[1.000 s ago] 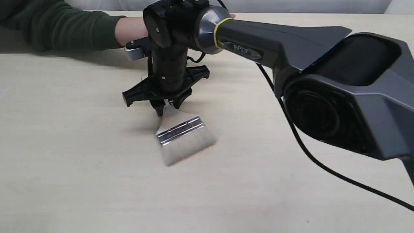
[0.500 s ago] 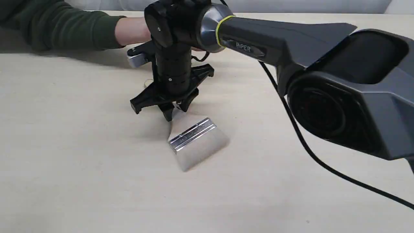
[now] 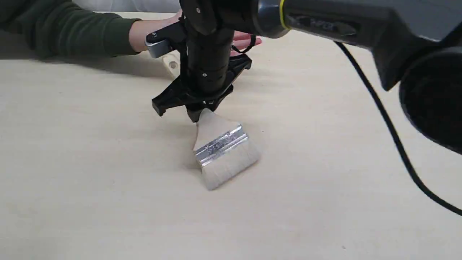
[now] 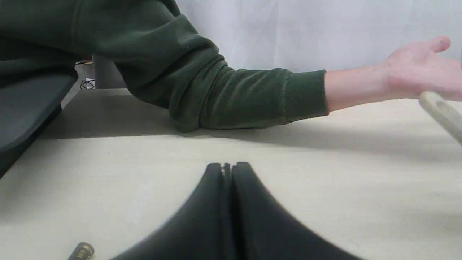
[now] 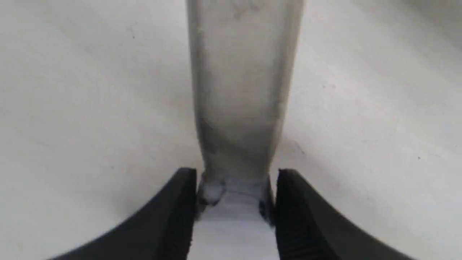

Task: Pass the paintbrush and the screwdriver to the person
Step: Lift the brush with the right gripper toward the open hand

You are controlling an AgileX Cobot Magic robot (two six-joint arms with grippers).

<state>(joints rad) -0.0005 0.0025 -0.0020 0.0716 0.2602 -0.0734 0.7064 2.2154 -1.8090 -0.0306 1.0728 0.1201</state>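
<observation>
Your right gripper (image 3: 199, 115) is clamped across the paintbrush (image 3: 222, 148) handle. The bristles tilt down toward the table (image 3: 90, 162), and the holed handle end rises near the person's open hand (image 4: 418, 72). Your left gripper (image 4: 226, 168) is closed, empty; one end of the screwdriver (image 4: 81, 251) lies nearby on the table.

Right gripper (image 3: 199, 115), frame centre: jaws clamped on handle of brush (image 3: 225, 153). Bristles toward lower centre, over table (image 3: 90, 180). Hand (image 3: 149, 30): upper left, behind gripper.
</observation>
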